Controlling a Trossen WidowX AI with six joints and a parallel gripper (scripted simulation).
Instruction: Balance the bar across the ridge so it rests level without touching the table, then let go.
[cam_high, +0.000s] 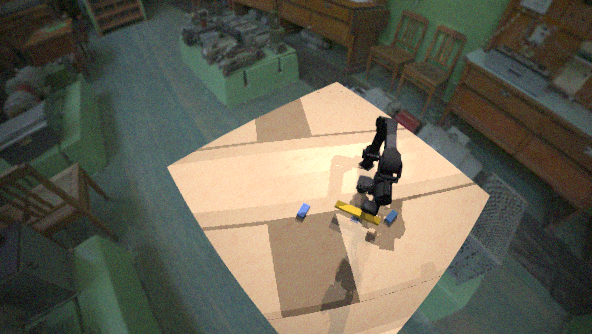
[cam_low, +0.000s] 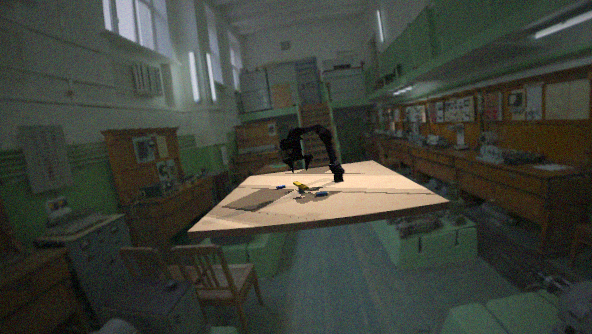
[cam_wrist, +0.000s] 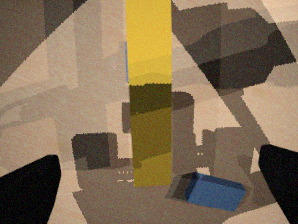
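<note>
The yellow bar (cam_high: 357, 212) (cam_low: 301, 186) (cam_wrist: 149, 40) lies over a small blue piece (cam_high: 355, 219), probably the ridge, which shows as a thin strip (cam_wrist: 129, 62) beside the bar's edge in the wrist view. The bar mostly hides it. Neither end of the bar can be seen touching the table, but exact levelness cannot be told. My gripper (cam_high: 366, 196) (cam_low: 300, 169) (cam_wrist: 162, 161) is wide open and empty. It is above the bar, with its fingers spread well clear on either side near one end in the wrist view.
A blue block (cam_high: 391, 216) (cam_low: 321, 193) (cam_wrist: 217, 191) lies on the table (cam_high: 240, 190) (cam_low: 380, 197) near one end of the bar. Another blue block (cam_high: 303, 210) (cam_low: 281, 187) lies farther off beyond the other end. Dark arm shadows cross the table.
</note>
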